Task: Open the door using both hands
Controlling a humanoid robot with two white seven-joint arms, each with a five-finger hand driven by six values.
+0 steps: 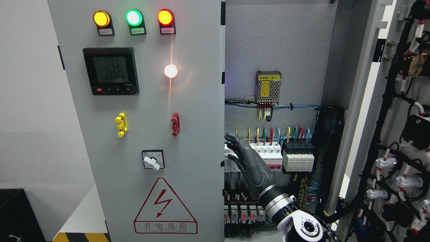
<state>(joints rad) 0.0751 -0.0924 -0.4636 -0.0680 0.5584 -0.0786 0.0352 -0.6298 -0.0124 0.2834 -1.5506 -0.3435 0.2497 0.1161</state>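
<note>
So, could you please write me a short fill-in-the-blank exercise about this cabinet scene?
1. The middle indicator lamp above the meter glows ____.
2. The right hand reaches toward the edge of the ____ door.
3. The small handle left of the red handle is ____.

Missing words: green; left; yellow

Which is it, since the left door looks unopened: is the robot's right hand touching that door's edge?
Cannot tell. In the head view the right hand has fingertips overlapping the left door edge, with no plain contact or gap.

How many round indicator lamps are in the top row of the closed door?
3: amber lamp on the left, green lamp in the middle, red lamp on the right.
</note>
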